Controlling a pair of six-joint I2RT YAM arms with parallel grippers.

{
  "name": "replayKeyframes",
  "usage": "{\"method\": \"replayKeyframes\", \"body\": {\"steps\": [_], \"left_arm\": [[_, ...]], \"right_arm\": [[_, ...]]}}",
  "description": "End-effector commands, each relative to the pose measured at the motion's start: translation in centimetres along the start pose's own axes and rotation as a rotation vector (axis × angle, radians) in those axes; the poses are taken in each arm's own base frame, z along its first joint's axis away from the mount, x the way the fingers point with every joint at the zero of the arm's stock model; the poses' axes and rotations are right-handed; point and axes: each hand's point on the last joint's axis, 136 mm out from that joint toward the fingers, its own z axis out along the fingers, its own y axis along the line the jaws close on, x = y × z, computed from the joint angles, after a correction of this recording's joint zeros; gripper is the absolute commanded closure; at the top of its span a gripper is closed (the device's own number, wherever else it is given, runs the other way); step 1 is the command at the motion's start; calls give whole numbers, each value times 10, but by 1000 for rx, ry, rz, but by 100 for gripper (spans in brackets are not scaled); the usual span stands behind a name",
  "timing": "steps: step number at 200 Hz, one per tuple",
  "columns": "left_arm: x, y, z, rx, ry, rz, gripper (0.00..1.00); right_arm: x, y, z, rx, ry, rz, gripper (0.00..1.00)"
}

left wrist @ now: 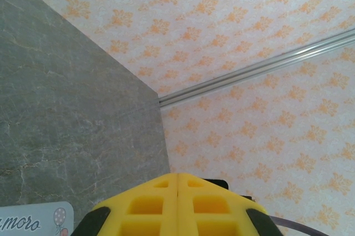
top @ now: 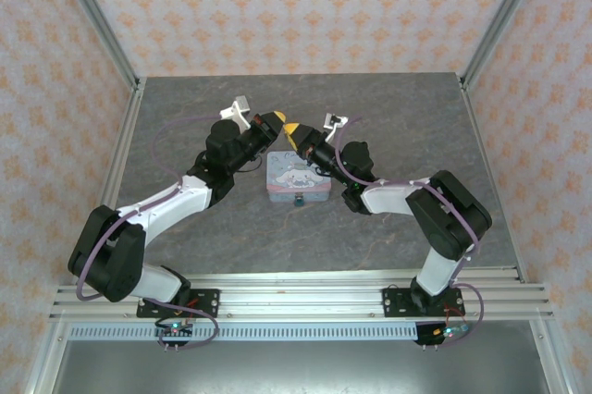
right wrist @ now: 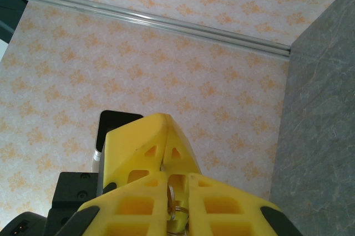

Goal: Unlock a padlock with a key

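Observation:
The tiny blue-teal padlock [top: 299,198] hangs at the front edge of the pastel tin [top: 296,175]. Above the tin's far side, my left gripper [top: 277,120] and right gripper [top: 289,130] meet tip to tip. In the right wrist view, my right gripper [right wrist: 177,176] is closing on the key [right wrist: 172,197], a small metal piece on silvery rings between its fingers. The left gripper's yellow fingers [right wrist: 147,142] are pressed together right above, and the ring's top end reaches into their seam. In the left wrist view, the left gripper [left wrist: 177,176] is shut, with nothing visible past its tips.
The tin's corner [left wrist: 33,222] lies below the left gripper on the grey stone-patterned table [top: 388,116]. Patterned walls with aluminium frame posts [top: 92,24] enclose the table on three sides. A slotted rail [top: 305,288] carries both arm bases at the near edge.

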Motion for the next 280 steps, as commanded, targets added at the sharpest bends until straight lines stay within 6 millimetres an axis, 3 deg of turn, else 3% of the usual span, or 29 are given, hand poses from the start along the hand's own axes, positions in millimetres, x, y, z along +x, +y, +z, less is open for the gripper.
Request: {"method": "replayKeyframes", "body": {"steps": [1, 21, 88, 210, 254, 280], "left_arm": [[-6, -24, 3, 65, -19, 28, 100], [-5, -23, 2, 65, -20, 25, 100], [-7, -19, -10, 56, -42, 14, 100], [-9, -19, -10, 41, -53, 14, 100], [-10, -18, -9, 41, -58, 10, 100], [-11, -19, -10, 42, -60, 13, 100]], "right_arm": [[5, 18, -2, -50, 16, -21, 92], [3, 19, -1, -52, 8, -21, 100], [-4, 13, -3, -27, -34, -16, 100], [-1, 8, -5, -18, -27, -11, 100], [-1, 10, -7, -29, -26, -9, 52], [-3, 8, -11, 0, -40, -34, 44]]}}
